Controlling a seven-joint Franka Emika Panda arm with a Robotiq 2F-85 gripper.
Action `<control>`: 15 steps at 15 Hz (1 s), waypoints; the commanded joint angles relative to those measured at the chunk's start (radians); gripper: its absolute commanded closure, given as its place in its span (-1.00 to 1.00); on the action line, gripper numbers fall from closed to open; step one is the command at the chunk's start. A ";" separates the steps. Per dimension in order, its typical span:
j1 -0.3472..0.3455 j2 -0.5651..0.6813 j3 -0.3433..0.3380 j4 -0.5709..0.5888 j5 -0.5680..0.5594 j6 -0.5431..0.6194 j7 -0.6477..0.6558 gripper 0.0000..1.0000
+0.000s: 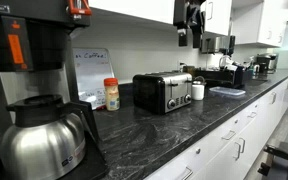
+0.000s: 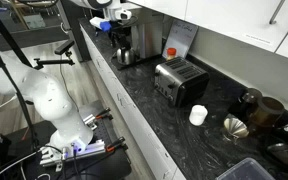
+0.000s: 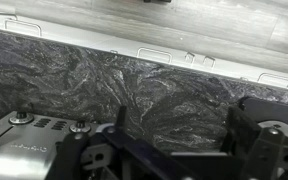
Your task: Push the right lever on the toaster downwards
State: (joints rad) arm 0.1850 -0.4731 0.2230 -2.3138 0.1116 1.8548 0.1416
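Sitting on the dark stone counter (image 1: 184, 130), close to the wall, is the wide shiny chrome toaster with black ends (image 1: 162, 92). A small white mug (image 1: 198, 91) stands just beside it. The black gripper (image 3: 176, 140) hangs up high, its fingers wide apart, holding nothing.

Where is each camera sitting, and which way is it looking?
Exterior view: low on the counter beside the coffee maker, facing along it to the toaster; the gripper hangs up top.
Exterior view: high up, looking down along the counter toward the coffee maker; the white arm shows.
Wrist view: on the arm, facing counter and floor; open gripper along the bottom.
Both exterior views share toaster and mug.
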 commanded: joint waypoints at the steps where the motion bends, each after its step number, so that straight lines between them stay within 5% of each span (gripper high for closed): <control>1: 0.002 0.001 -0.002 0.003 -0.001 -0.003 0.001 -1.00; 9: 0.002 0.001 -0.002 0.002 -0.001 -0.003 0.001 -1.00; 15: -0.063 -0.039 -0.089 -0.038 -0.038 0.005 -0.020 -1.00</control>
State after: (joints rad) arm 0.1652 -0.4763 0.1771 -2.3212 0.0971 1.8548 0.1409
